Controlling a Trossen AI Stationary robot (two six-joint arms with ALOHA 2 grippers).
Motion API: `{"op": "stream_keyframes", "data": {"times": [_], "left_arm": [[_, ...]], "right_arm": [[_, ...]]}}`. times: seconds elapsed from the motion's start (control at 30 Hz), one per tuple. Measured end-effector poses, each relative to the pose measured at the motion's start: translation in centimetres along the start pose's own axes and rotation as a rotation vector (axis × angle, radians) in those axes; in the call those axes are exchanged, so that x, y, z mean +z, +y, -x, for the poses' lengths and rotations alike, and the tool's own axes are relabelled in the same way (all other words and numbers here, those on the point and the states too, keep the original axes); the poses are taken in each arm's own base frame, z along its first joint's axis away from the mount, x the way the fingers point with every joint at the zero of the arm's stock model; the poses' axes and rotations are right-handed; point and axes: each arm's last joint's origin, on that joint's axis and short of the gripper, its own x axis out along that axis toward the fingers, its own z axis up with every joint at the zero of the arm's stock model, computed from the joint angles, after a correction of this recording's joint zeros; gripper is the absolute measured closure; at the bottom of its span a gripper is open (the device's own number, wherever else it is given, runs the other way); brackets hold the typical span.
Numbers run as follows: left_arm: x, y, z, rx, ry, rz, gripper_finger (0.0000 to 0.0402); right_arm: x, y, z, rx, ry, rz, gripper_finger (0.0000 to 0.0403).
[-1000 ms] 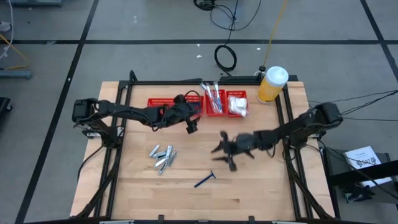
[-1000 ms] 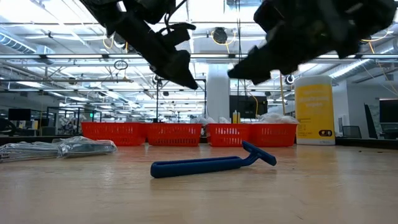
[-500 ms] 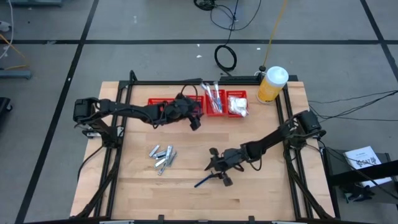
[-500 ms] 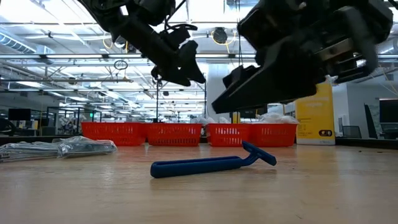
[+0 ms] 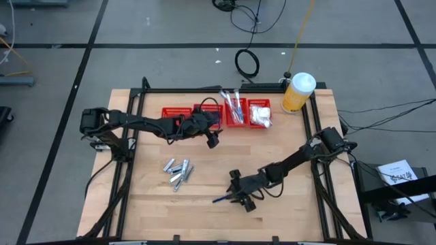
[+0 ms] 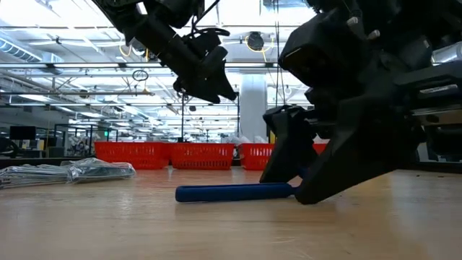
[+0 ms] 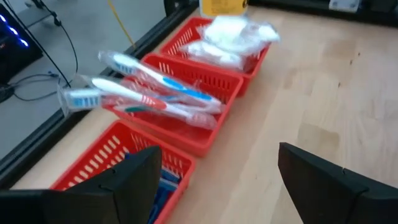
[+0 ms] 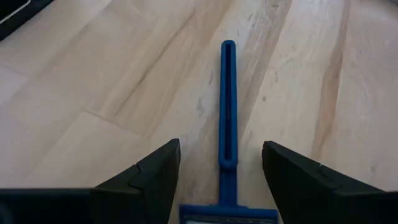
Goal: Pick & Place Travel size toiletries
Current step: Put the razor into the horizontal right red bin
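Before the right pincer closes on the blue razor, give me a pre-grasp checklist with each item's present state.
1. Right pincer open: ok.
2. Blue razor lying flat on the table, handle between the fingers: ok.
3. Pincer down at table level: ok, by the low view.
4. Nothing else beside the razor: ok; the silvery tubes lie apart.
5. Left pincer out of the way, open, near the red baskets: ok.
6. Firm grip on the razor: cannot tell, not yet closed.

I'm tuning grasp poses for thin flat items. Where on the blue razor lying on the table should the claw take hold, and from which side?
Grip the blue razor on its slim straight handle near the head, coming down at a slant from the right. It lies flat on the wooden table, so only its narrow long sides are free. The right claw already straddles that spot, open.
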Motion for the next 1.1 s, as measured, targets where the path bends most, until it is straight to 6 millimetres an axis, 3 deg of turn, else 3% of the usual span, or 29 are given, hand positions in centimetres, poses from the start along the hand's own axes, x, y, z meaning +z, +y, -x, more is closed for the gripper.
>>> {"op": "stream_keyframes", "data": {"times": [0.53, 0.83, 1.1], "left_arm": [[-0.4, 0.1, 0.0, 0.007, 0.040, -0.012, 0.0097], [-0.5, 0.1, 0.0, 0.008, 0.044, -0.010, 0.0101], [-0.9, 0.1, 0.0, 0.013, 0.085, -0.029, 0.0097]], "right_arm": [[-1.2, -2.4, 0.3, -0.085, 0.130, -0.047, 0.0306], [-1.7, -4.0, 0.4, -0.129, 0.158, -0.068, 0.0398], [-0.9, -4.7, 0.8, -0.132, 0.102, -0.059, 0.0402]]}}
